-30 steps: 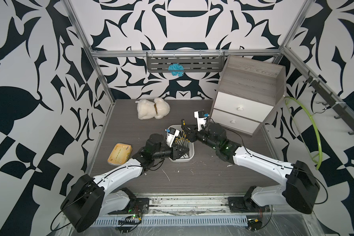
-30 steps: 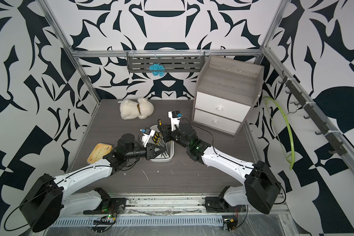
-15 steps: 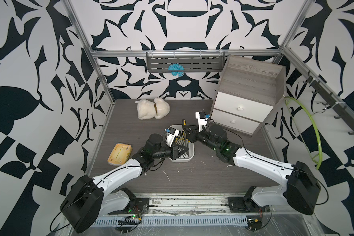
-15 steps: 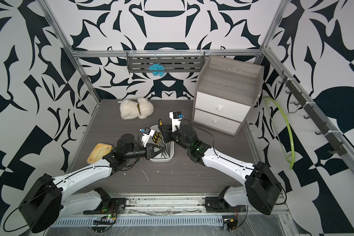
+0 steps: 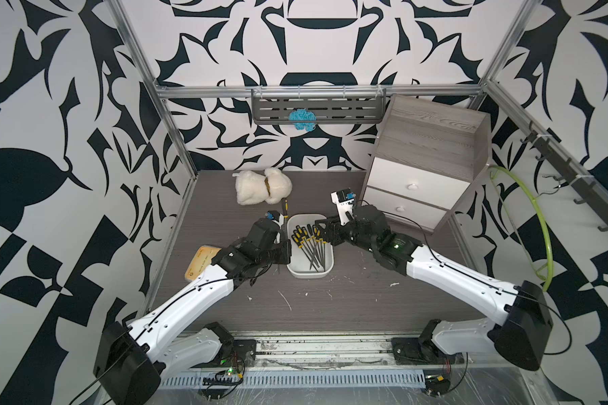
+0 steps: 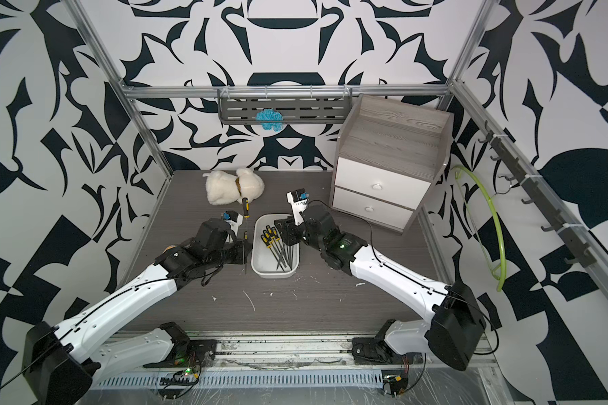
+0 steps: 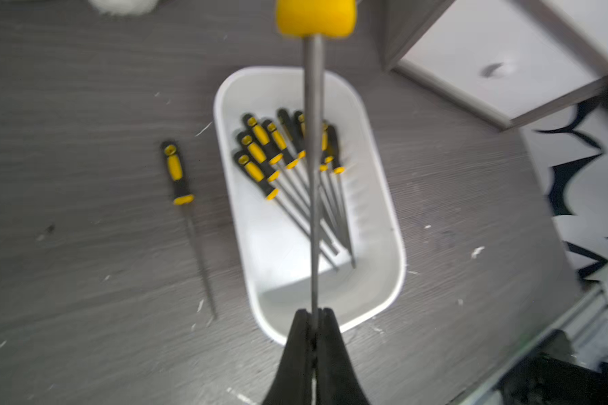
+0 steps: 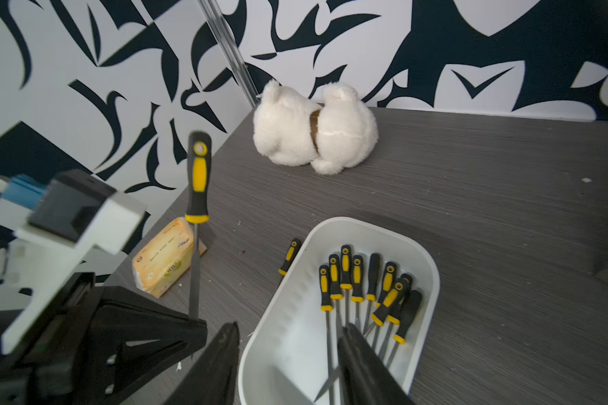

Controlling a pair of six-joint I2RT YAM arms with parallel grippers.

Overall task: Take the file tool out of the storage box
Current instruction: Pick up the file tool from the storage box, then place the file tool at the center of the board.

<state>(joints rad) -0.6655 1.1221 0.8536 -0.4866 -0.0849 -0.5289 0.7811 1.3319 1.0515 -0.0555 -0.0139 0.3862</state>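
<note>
Black-and-white patterned walls close in a grey wood-grain bench (image 5: 365, 305). At mid-frame in both top views sits the white storage box (image 5: 309, 274), with a fan of yellow-and-black-handled files (image 5: 309, 245) lying in it. The left tool (image 7: 313, 321) is pinched tight on the steel shaft of one file (image 7: 313, 175), held upright, handle up, just left of the box's rim. The right tool (image 8: 288, 329) hangs over the box, jaws apart, gripping nothing. A loose file (image 7: 178, 175) lies flat on the bench left of the box.
</note>
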